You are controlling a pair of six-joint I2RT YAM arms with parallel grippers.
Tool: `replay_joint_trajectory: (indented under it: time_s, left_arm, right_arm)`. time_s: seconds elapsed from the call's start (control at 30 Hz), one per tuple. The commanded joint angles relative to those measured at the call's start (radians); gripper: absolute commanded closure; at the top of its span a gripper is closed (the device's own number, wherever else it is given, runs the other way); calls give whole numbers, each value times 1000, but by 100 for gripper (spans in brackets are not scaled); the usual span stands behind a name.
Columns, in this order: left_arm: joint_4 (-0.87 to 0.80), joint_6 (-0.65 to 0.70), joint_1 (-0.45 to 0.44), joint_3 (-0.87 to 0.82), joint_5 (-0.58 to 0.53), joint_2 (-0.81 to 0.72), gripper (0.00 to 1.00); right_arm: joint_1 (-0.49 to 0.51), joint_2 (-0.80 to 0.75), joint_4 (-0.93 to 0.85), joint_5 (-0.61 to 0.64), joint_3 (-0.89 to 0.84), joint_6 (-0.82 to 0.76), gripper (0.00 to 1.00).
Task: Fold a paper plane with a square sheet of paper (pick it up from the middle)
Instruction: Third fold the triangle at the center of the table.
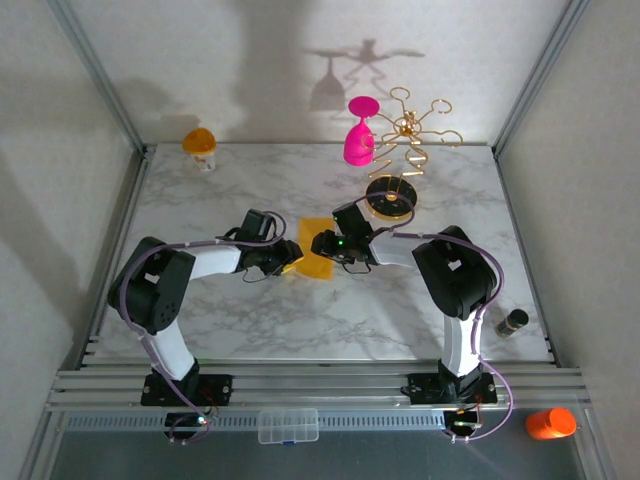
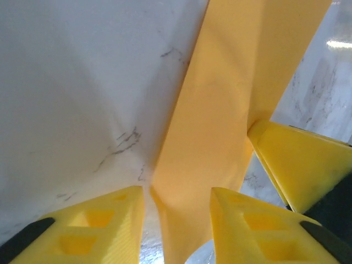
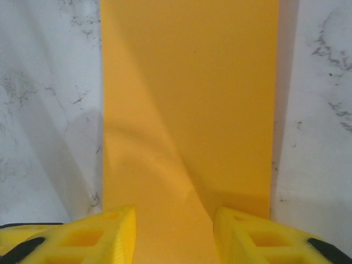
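— Where is the paper (image 1: 318,265) lying?
— It is lying in the middle of the table (image 1: 250,320), with one end standing off the surface.
— And the pincers?
— The right gripper (image 3: 175,231) is standing over the paper, jaws partly apart. The left gripper (image 2: 176,225) is straddling the raised end. I cannot tell whether it is pinching.
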Motion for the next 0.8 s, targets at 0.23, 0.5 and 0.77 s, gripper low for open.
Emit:
replay_joint_trajectory:
  time_s: [0.23, 0.5, 0.77]
  left_arm:
    - [-17, -42, -24, -23, -9, -20, 59]
    - [43, -102, -28, -28, 22, 5, 65]
    - [45, -134, -26, -23, 15, 24, 69]
  right_arm:
    - [-9, 36, -103, 18, -29, -15, 57]
    - [-9, 34, -96, 20, -39, -12, 56]
    - [-9, 31, -90, 21, -46, -11, 57]
